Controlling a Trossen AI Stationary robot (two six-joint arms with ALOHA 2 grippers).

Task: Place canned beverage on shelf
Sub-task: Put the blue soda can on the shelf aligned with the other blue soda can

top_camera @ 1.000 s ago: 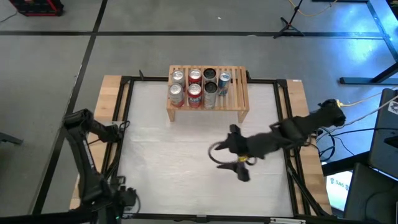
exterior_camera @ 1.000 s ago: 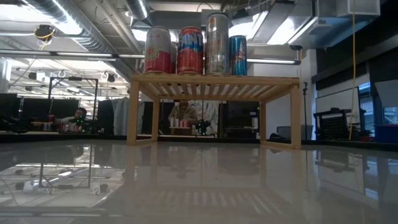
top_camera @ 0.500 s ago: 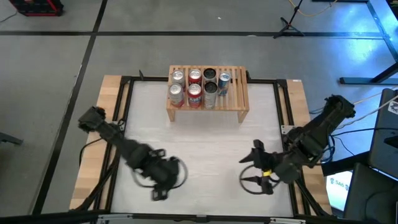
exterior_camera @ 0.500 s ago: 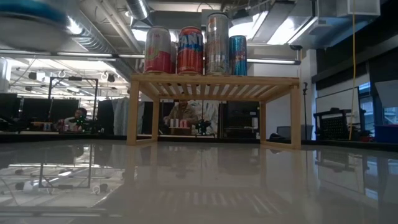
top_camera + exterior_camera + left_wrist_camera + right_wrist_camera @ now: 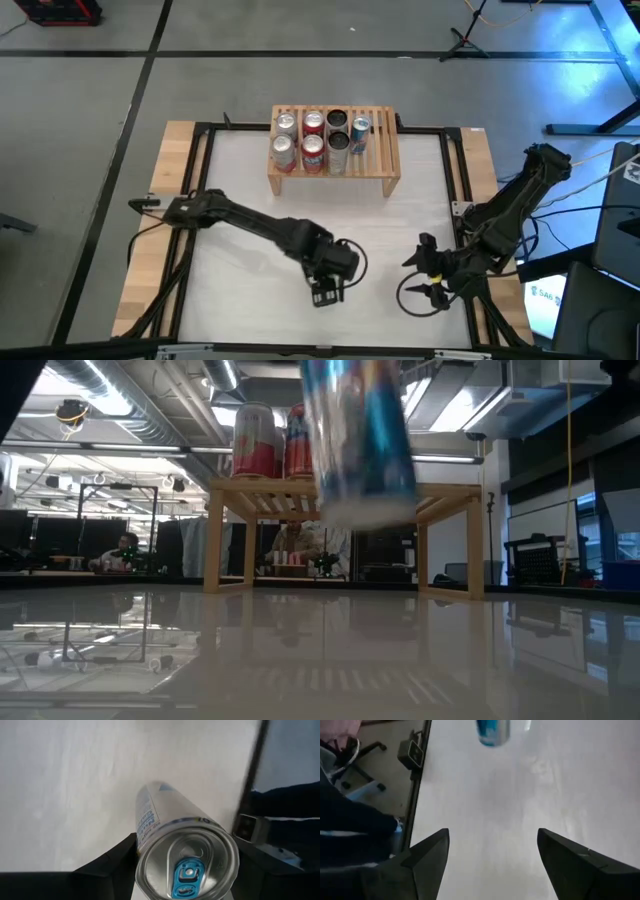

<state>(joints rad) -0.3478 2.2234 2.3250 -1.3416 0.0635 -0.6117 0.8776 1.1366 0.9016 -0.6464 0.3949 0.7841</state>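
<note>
The left gripper (image 5: 182, 865) pinches the can (image 5: 172, 845) by its smooth, dent-prone wall just below the rim; right jaws spread.

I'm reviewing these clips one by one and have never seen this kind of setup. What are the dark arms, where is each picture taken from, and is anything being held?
Two robot arms work at a white table. One camera looks straight down, one sits at table-top height, and one rides on each wrist. At the table's far edge stands a wooden shelf with seven cans on top. The left gripper, over the middle of the table, grips a silver and blue can, seen from its top in the left wrist picture. The right gripper waits open and empty near the right edge.
</note>
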